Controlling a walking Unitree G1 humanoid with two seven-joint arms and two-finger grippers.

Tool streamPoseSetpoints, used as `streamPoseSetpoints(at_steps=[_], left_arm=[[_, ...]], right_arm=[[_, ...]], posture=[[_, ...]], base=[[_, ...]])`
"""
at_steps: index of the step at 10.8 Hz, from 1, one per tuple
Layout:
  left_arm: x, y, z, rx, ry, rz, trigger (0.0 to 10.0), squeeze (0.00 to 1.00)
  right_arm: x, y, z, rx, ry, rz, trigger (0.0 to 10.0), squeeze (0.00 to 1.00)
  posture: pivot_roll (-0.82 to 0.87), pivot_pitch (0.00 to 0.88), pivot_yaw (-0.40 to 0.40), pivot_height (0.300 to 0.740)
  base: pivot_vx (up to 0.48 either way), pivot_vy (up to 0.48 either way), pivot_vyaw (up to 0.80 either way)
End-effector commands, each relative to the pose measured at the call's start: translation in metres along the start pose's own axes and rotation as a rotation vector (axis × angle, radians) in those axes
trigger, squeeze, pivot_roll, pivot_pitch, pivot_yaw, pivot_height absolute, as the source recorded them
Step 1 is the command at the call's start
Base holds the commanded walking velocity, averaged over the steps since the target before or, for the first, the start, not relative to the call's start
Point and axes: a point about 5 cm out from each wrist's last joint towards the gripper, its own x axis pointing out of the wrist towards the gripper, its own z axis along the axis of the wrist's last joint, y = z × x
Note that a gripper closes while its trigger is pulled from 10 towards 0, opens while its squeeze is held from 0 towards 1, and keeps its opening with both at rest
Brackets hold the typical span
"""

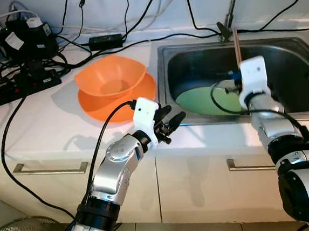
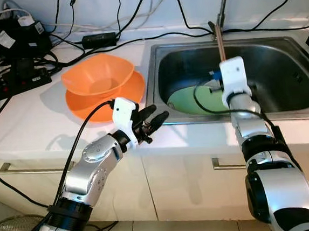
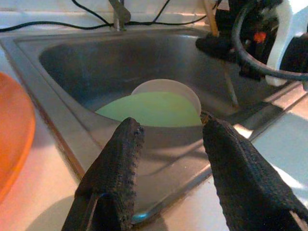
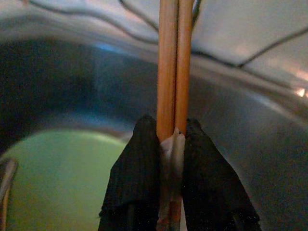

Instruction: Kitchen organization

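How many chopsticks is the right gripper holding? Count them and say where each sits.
2: the chopsticks stand side by side, touching, pinched between the right gripper's fingers above the sink. Their lower ends are hidden.

Place: a home kitchen.
Sink: a steel sink set in a white counter, with a tap behind.
Dishes: an orange bowl on the counter.
Cupboards: white doors with metal handles below.

Bright even light, soft shadows (wrist views blurred)
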Motion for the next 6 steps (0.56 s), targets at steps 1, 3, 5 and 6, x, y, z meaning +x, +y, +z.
streamPoseSetpoints(at_steps=[1, 3, 5, 6], left_arm=[[-0.0008, -0.0014, 0.0006, 0.014, 0.012, -0.015, 10.0, 0.0], [-0.0002, -0.001, 0.0004, 0.023, 0.019, -0.013, 10.0, 0.0], [-0.0017, 0.0013, 0.0012, 0.022, 0.016, 0.002, 10.0, 0.0], [-0.0019, 0.0013, 0.001, 0.022, 0.017, 0.003, 10.0, 0.0]], right_arm=[[0.0026, -0.0006, 0.0021, 0.037, 0.026, -0.014, 10.0, 0.0], [0.0022, -0.0004, -0.0024, 0.046, 0.045, -0.021, 10.0, 0.0], [0.0023, 0.0041, -0.003, 0.062, 0.042, -0.017, 10.0, 0.0], [0.0018, 0.0056, -0.005, 0.069, 0.047, -0.016, 10.0, 0.0]], posture=[[0.05, 0.0, 0.064, 0.74], [0.05, 0.0, 0.063, 0.74], [0.07, 0.0, 0.06, 0.74], [0.07, 0.0, 0.059, 0.74]], base=[[0.0, 0.0, 0.0], [0.0, 0.0, 0.0], [0.0, 0.0, 0.0], [0.0, 0.0, 0.0]])
